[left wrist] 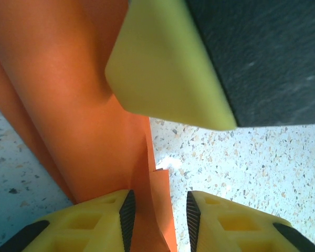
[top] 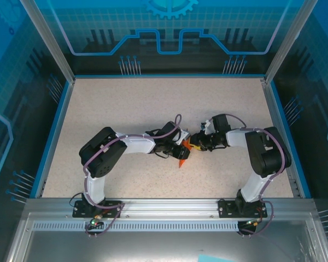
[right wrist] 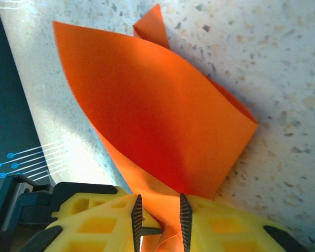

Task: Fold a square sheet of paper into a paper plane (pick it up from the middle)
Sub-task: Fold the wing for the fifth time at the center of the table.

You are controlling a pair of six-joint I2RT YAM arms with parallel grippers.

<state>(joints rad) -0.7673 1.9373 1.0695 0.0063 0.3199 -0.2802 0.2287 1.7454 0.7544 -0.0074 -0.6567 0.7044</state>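
The paper plane [top: 183, 159] is a folded bright orange sheet on the speckled table, lying between my two grippers near the middle. In the left wrist view the orange paper [left wrist: 68, 94] runs down between the pads of my left gripper [left wrist: 160, 220]. It lies against the left pad and a gap shows to the right pad, so the jaws are open. The yellow finger of the right gripper [left wrist: 163, 68] hangs close above. In the right wrist view a loose fold of the plane [right wrist: 152, 110] sits between the parted pads of my right gripper [right wrist: 160, 220], not pressed flat.
The table [top: 126, 103] is ringed by a blue rim and aluminium posts. Both arms bend inward, and the left gripper [top: 180, 150] and right gripper [top: 197, 144] almost touch. Free tabletop lies behind and to either side.
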